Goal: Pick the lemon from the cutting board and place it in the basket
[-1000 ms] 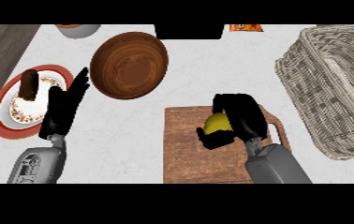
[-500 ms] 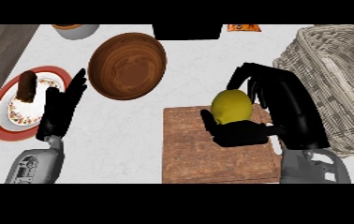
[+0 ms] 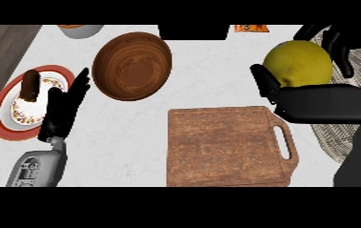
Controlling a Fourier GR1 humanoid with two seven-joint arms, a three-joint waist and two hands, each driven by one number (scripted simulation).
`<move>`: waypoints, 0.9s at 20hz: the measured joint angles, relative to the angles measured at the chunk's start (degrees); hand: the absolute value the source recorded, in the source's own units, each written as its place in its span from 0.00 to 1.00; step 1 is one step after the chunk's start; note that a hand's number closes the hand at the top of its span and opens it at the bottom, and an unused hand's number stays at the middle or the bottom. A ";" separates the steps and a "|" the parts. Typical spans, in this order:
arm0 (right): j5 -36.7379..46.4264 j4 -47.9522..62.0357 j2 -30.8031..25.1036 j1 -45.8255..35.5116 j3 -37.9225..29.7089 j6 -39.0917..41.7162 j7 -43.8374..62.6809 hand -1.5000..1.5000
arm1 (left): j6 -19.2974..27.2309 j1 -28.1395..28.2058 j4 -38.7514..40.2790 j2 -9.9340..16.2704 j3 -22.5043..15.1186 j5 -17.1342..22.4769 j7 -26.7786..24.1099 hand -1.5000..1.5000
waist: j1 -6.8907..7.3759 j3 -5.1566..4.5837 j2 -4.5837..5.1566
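- Far left: plate (image 3: 15,108) with a red rim and patterned centre, a dark brown oblong item (image 3: 29,85) standing on it.
- Just right of the plate: left hand (image 3: 62,108), fingers straight and pointing up, holding nothing, resting over the white counter (image 3: 141,127). Grey forearm enters from the lower left edge.
- Top left edge: part of a light bowl (image 3: 81,30) with something orange in it, cut off by the frame.
- Centre left: wooden bowl (image 3: 132,65), tilted toward the view, inside showing.
- Top centre: a black object (image 3: 194,31), partly cut off; to its right a small orange packet (image 3: 251,28).
- Centre: cutting board (image 3: 229,147), brown wood with a handle slot on its right side, nothing on it.
- Right: right hand (image 3: 313,103) curled round the lemon (image 3: 298,64), thumb on the lemon's left, fingers arching over its top right. Lemon is lifted clear of the cutting board, up and to the right of it.
- Far right: basket (image 3: 337,140), woven, mostly hidden behind the right hand; lemon sits over its near edge, not inside as far as can be seen.
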 measured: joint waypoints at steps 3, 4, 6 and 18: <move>-1.39 2.49 -3.27 -5.14 -3.76 0.66 1.21 1.00 | -0.32 -0.39 0.07 0.02 0.11 0.14 0.64 0.50 | 0.02 -0.01 0.02; -1.24 3.94 -4.55 -6.73 -4.49 0.90 1.44 1.00 | -0.12 -0.24 -0.06 -0.27 -0.20 -0.14 0.62 0.50 | 0.06 -0.01 0.02; -0.75 6.96 -8.22 -8.16 -5.25 2.59 0.56 1.00 | -0.18 -0.57 0.12 -0.19 -0.02 -0.08 0.67 0.50 | 0.05 -0.03 0.08; 5.56 24.72 -29.27 -5.36 -8.79 10.19 -10.96 1.00 | -0.67 -0.80 0.58 -0.02 0.29 -0.13 0.27 0.50 | 0.19 0.03 0.36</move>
